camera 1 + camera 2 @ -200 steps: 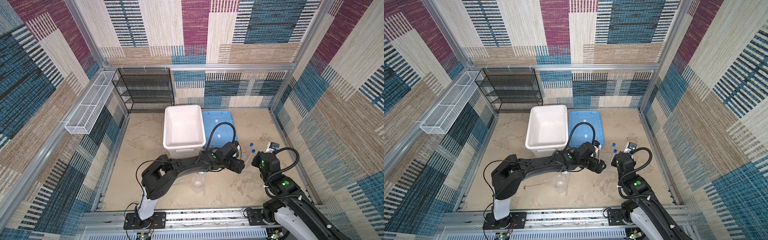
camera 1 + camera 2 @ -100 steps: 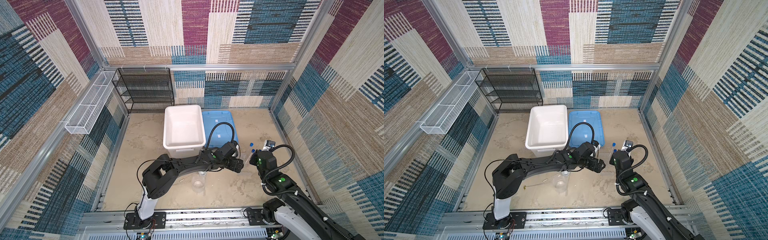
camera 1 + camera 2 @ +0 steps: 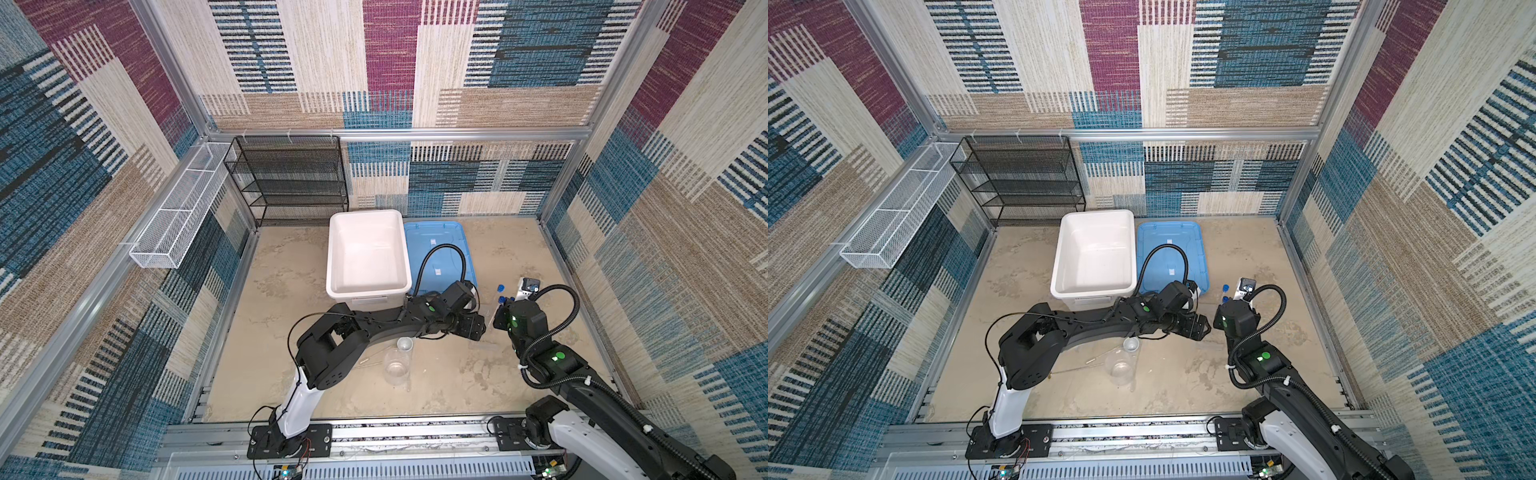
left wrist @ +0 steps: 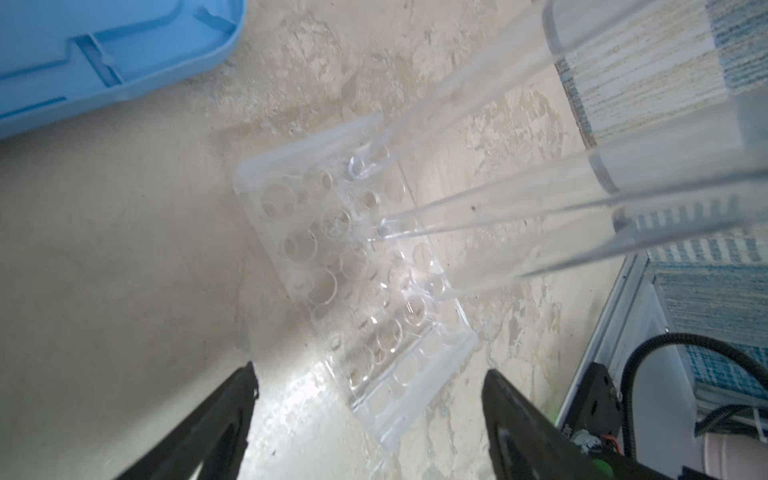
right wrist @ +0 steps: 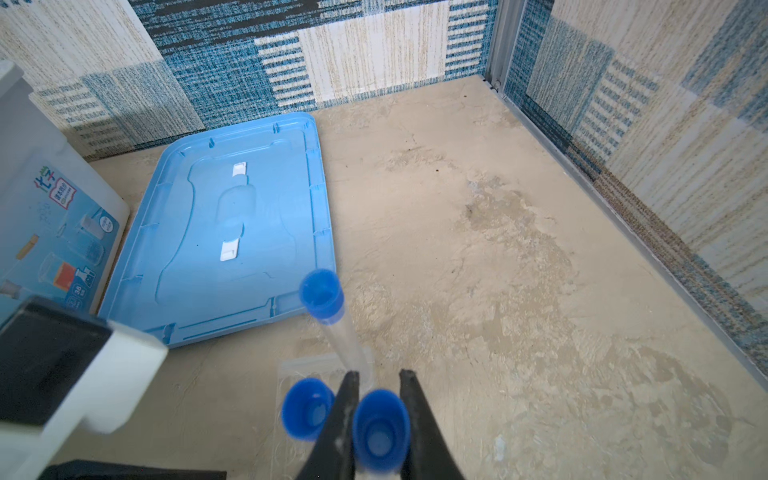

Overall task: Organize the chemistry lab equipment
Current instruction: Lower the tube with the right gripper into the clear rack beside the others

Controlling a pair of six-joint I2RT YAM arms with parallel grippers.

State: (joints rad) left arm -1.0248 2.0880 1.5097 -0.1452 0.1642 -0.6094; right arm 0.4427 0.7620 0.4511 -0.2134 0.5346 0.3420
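I see my right gripper (image 5: 376, 380) pinching one blue-capped test tube (image 5: 380, 428) just under its cap, above the clear tube rack (image 4: 353, 266). Two more tubes (image 5: 328, 316) lean in the rack just beside it. My left gripper (image 4: 370, 388) hangs over the rack's near end, jaws spread wide and empty. From the rack toward the left arm's base stand the beaker (image 3: 397, 365) and small funnel-like cup (image 3: 404, 343); the thin rods there are hard to make out.
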